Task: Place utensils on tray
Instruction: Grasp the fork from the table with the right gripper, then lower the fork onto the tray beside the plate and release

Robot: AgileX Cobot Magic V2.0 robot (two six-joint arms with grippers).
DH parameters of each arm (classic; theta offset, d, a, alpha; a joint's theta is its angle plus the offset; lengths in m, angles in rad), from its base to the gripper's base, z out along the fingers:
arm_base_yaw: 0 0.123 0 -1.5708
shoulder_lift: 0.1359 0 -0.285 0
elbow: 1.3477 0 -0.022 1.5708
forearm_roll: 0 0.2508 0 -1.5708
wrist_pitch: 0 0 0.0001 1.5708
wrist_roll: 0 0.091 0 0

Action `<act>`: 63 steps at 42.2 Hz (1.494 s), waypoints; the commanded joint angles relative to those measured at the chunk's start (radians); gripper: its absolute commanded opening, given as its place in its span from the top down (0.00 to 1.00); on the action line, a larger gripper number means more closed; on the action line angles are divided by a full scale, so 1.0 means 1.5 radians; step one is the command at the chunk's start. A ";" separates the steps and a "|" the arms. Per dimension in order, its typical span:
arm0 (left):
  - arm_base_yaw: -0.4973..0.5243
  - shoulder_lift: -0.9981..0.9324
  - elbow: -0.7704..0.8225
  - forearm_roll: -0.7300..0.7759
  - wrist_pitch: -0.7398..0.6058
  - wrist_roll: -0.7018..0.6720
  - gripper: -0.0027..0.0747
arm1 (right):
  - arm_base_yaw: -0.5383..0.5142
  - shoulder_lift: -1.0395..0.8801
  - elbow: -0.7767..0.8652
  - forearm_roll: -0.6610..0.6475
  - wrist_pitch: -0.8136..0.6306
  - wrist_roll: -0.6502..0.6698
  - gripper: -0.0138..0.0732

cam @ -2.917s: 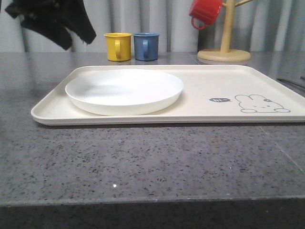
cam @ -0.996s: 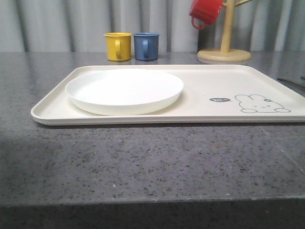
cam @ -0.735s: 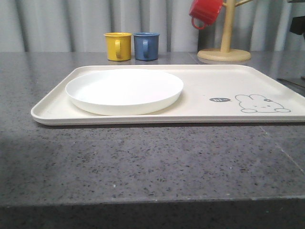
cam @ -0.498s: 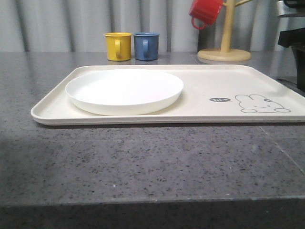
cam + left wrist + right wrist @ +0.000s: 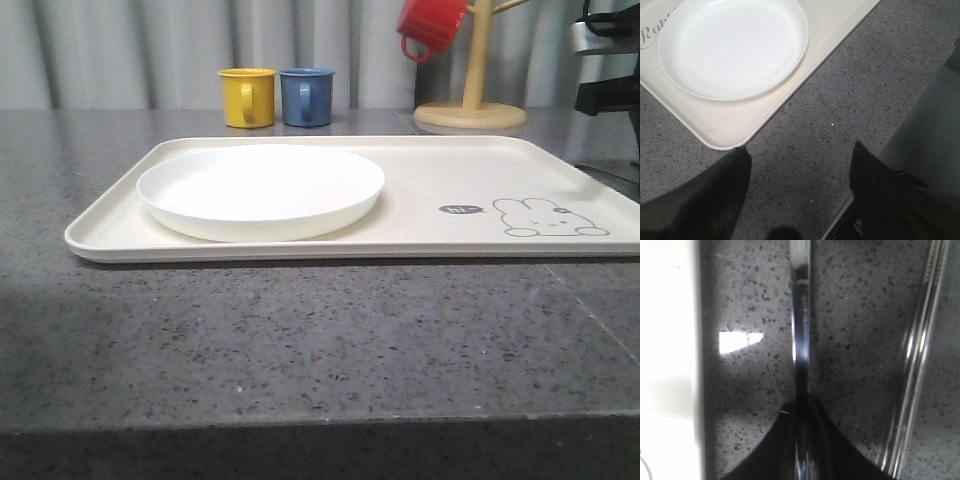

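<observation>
Both utensil handles (image 5: pixel 801 340) run off the frame's top and bottom, blurred, so fork, knife or spoon cannot be told.

Left gripper (image 5: pixel 797 192) has 2 broad matte-black tapered fingers (image 5: pixel 710 200); right gripper (image 5: pixel 801 440) fingers are black and curved; right arm (image 5: pixel 605 60) shows silver-and-black housing with a black cable.

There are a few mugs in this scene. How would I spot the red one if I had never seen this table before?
Start from the large cream rectangular tray on the grey speckled stone table, then look past its far right corner to the pale wooden mug tree. The red mug hangs from it, tilted, off the table; the yellow mug and blue mug stand upright on the table.
</observation>
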State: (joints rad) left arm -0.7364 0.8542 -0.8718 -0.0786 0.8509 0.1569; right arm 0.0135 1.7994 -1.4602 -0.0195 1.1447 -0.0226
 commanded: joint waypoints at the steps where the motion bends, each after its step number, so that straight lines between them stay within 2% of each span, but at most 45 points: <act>1: -0.006 -0.002 -0.019 -0.008 -0.046 -0.006 0.42 | -0.003 -0.032 -0.020 0.004 0.007 -0.005 0.90; 9: -0.006 -0.002 -0.019 -0.008 -0.047 -0.006 0.42 | 0.008 -0.067 -0.063 0.019 0.061 -0.009 0.90; 17: -0.006 -0.002 -0.019 -0.008 -0.047 -0.006 0.42 | 0.078 -0.080 -0.138 0.081 0.121 -0.009 0.89; 25: -0.006 -0.002 -0.019 -0.008 -0.047 -0.006 0.42 | 0.182 -0.073 -0.162 0.102 0.097 -0.002 0.89; 31: -0.006 -0.002 -0.019 -0.008 -0.047 -0.006 0.42 | 0.228 -0.036 -0.163 0.078 0.072 0.080 0.89; 36: -0.006 -0.002 -0.019 -0.008 -0.047 -0.006 0.42 | 0.235 0.000 -0.163 0.056 0.070 0.203 0.89; 40: -0.006 -0.002 -0.019 -0.008 -0.047 -0.006 0.42 | 0.235 0.021 -0.163 0.056 0.050 0.253 0.89; 59: -0.006 -0.002 -0.019 -0.008 -0.047 -0.006 0.42 | 0.235 0.045 -0.163 0.102 -0.022 0.283 0.89; 63: -0.006 -0.002 -0.019 -0.008 -0.047 -0.006 0.42 | 0.235 0.051 -0.163 0.102 -0.019 0.283 0.81</act>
State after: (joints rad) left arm -0.7364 0.8542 -0.8718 -0.0786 0.8509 0.1569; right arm 0.3656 1.9135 -1.6730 0.1222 1.1375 0.3988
